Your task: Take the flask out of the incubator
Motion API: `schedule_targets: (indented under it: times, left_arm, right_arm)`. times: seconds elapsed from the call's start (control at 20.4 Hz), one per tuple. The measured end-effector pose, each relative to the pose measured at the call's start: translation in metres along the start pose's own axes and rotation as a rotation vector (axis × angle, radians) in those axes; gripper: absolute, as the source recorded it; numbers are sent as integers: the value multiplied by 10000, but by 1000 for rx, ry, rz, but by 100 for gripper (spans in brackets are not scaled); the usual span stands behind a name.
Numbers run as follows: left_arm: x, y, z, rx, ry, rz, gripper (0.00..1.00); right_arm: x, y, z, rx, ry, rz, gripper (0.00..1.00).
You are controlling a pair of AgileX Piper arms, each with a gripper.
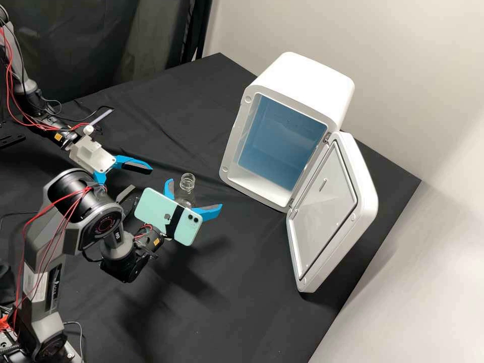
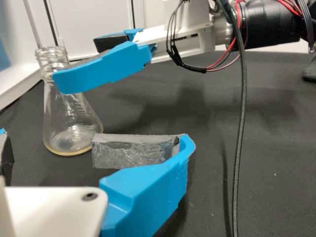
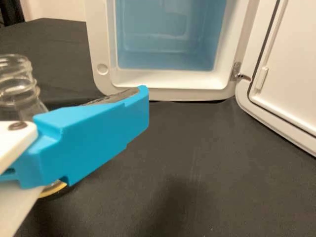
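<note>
Flask: a clear conical flask (image 1: pixel 187 187) is standing upright and uncapped on the black bench (image 1: pixel 227 302), around its middle, out in front of the incubator's opening and well apart from it.
Right gripper: the right gripper (image 1: pixel 194 196) is hovering low around the flask with its blue fingers (image 1: pixel 212 209) spread wide, one on each side of the glass; it is gripping nothing, and a gap is showing on both sides.
Left gripper: the left gripper (image 1: pixel 123 173) is hanging nearer the bench's left edge, just beside the right one, with its fingers also gaping wide and holding nothing; its wrist view is facing the flask.
Incubator: the white incubator (image 1: pixel 302 75) is sitting toward the bench's far right corner, upright, showing its pale blue inside.
Door: the door (image 1: pixel 333 212) is swinging fully open on the side toward the right edge, its lower corner resting on the bench.
Phone: a mint-green phone (image 1: pixel 169 216) is riding on the right arm's wrist.
</note>
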Motion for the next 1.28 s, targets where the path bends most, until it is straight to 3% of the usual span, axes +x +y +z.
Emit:
schedule_targets:
  times: [0.34,0.54,0.59,0.69,0.88,0.98,1.13,1.28]
  left_arm:
    - [-22,-25,-40,-10,11,3,100]
    - [-53,-57,-61,-15,15,10,100]
    - [-73,-62,-56,5,15,22,100]
    - [-115,-81,-33,65,24,43,100]
    - [-241,-45,83,118,16,63,100]
    - [-299,-58,122,124,7,64,100]
    - [-361,-89,122,119,12,54,100]
    - [-403,-117,96,113,23,41,100]
  right_arm:
    - [-91,10,1,-4,-1,-6,100]
    - [-217,91,28,-3,-25,27,100]
    - [-262,132,24,-5,-29,45,100]
    - [-356,196,32,-7,-44,77,100]
    - [-599,316,21,-2,-77,158,100]
    - [-731,376,-14,-4,-79,205,100]
    - [-890,427,-41,31,-93,270,100]
    - [-1010,411,-47,118,-87,288,100]
